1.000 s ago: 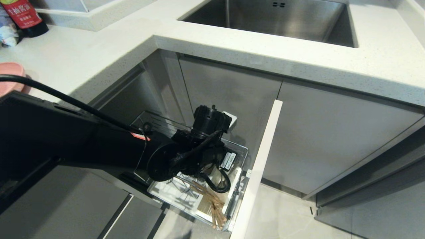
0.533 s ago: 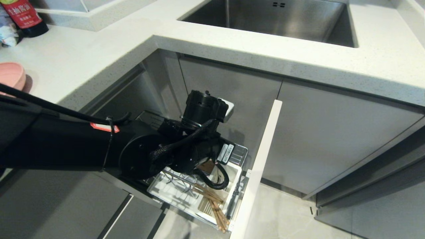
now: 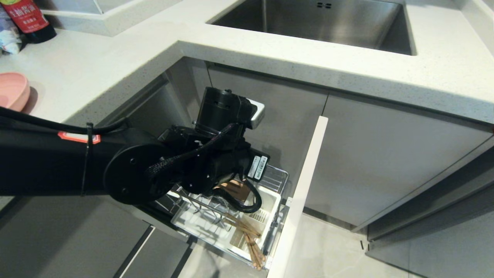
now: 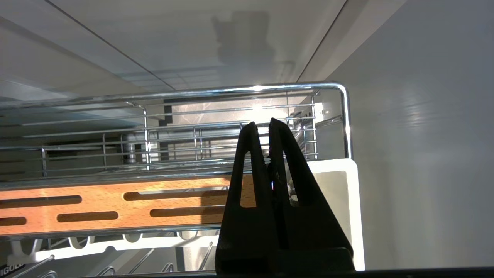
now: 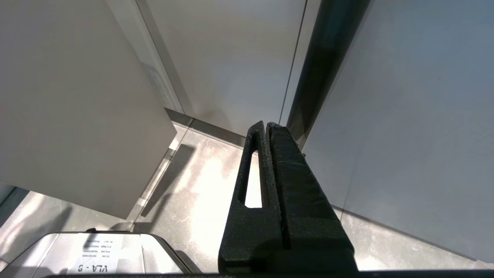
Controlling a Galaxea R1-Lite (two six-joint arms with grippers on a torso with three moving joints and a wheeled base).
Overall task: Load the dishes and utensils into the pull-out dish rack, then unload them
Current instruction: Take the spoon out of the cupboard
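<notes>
The pull-out dish rack [image 3: 193, 226] stands drawn out below the counter, its pale front panel [image 3: 301, 185] to the right. My left arm [image 3: 216, 162] hangs over it and hides much of it. In the left wrist view my left gripper [image 4: 261, 123] is shut above the slotted wooden strip [image 4: 96, 200], the chrome wire [image 4: 231, 92] and the white utensil box [image 4: 347, 200]. I see nothing clearly held between the fingers. Light wooden chopsticks [image 3: 251, 239] lie in the utensil box and stick out past its front. A pink bowl [image 3: 11, 90] sits on the counter at far left, cut off. The spoon is not clearly in view.
A steel sink [image 3: 320, 19] is set in the white counter [image 3: 270, 54]. A dark sauce bottle [image 3: 29, 19] stands at the back left. My right gripper [image 5: 266, 125] is parked, shut, over the tiled floor [image 5: 200, 185] beside grey cabinet doors.
My left arm has risen and drawn back toward the cabinet, uncovering more of the rack's white tray and utensil box. The chopsticks stay in the box.
</notes>
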